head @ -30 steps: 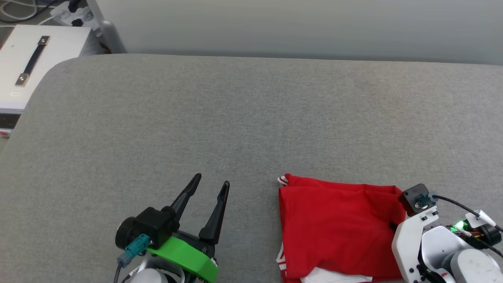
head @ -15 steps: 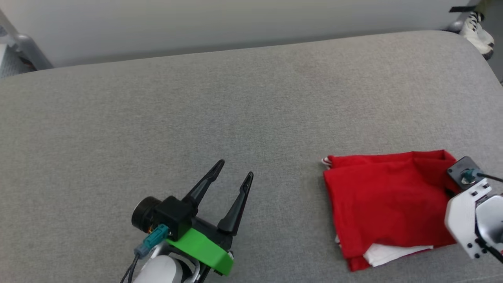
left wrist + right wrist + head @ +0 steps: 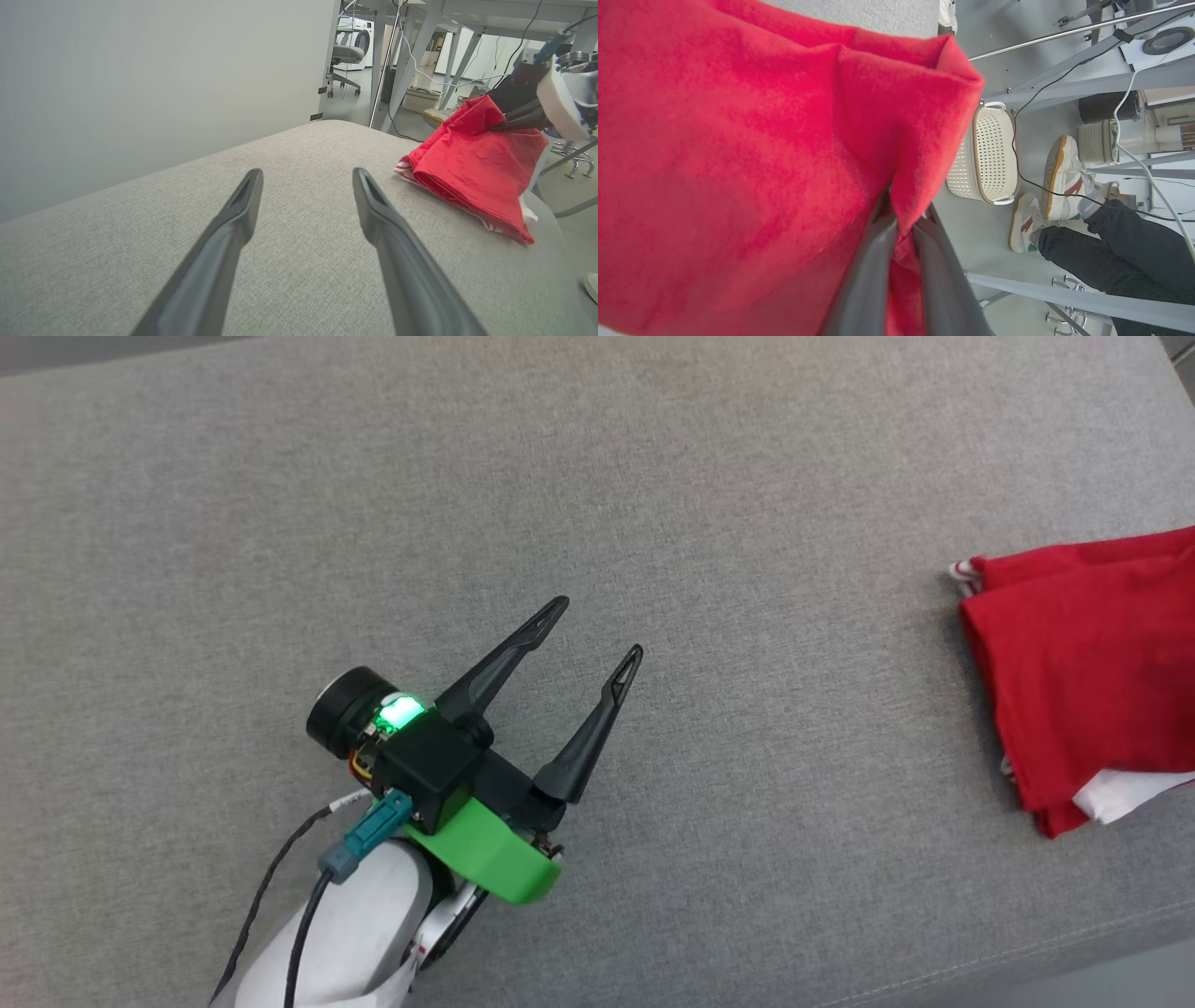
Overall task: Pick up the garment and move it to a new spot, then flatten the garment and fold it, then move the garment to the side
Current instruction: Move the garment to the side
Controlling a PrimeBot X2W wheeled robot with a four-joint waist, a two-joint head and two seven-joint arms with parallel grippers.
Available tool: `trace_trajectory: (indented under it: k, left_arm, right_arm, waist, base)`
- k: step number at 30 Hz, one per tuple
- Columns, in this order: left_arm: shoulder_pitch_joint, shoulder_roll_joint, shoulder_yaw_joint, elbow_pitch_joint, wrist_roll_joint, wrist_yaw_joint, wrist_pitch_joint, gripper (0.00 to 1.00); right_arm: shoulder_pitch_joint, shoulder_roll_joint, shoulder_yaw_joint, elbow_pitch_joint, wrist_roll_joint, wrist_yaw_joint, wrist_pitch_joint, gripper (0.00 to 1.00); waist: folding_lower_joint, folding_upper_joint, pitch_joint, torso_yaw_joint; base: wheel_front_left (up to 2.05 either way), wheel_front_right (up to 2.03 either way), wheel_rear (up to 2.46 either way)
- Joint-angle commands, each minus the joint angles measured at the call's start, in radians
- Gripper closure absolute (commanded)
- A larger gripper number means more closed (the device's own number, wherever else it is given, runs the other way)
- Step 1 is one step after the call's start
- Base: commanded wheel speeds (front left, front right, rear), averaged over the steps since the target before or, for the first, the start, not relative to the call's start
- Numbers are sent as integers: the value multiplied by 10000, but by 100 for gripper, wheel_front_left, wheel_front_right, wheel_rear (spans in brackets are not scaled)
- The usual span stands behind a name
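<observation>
Garment (image 3: 1083,653) folded, red, white edge beneath, pinched by right gripper (image 3: 906,210), left gripper (image 3: 601,624) spread apart

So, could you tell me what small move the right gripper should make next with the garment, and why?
Probably lower the pinched corner and let go: the right gripper is shut on the folded garment, which already lies near the right end of the grey surface.

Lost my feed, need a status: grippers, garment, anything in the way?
Left gripper open, over grey cushion. Right gripper shut on corner of folded garment, at cushion edge. Person's feet, basket on floor beyond.
</observation>
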Motion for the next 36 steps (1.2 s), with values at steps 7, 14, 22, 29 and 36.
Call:
trace_trajectory:
  k: [7,14,22,29,36]
  left_arm:
    - [-919,401,-192,-507,209,-29,-35,0]
    - [-1335,624,-176,-998,227,-23,104,0]
    - [-1319,549,-90,-896,97,106,65,0]
    - [-780,-16,206,-155,-309,183,-47,0]
    - [247,-558,1104,114,-426,206,-54,0]
  right_arm:
    - [-1128,121,-930,1730,-529,-17,-791,100]
    - [-1925,608,-1317,2919,-995,-17,-1506,100]
    - [-2377,1047,-1633,3740,-1298,-17,-2035,0]
    - [-2036,1132,-1558,3569,-1447,-17,-2132,0]
    - [-1478,1605,-1318,2118,-577,-17,-2298,0]
  waist:
    - [-1,-1,1758,-484]
    - [-1,-1,2299,-397]
    - [-1,-1,2088,-243]
    - [-1,-1,538,73]
    - [-1,-1,-923,375]
  base:
    - [0,0,0]
    - [0,0,0]
    - [0,0,0]
    - [0,0,0]
    - [0,0,0]
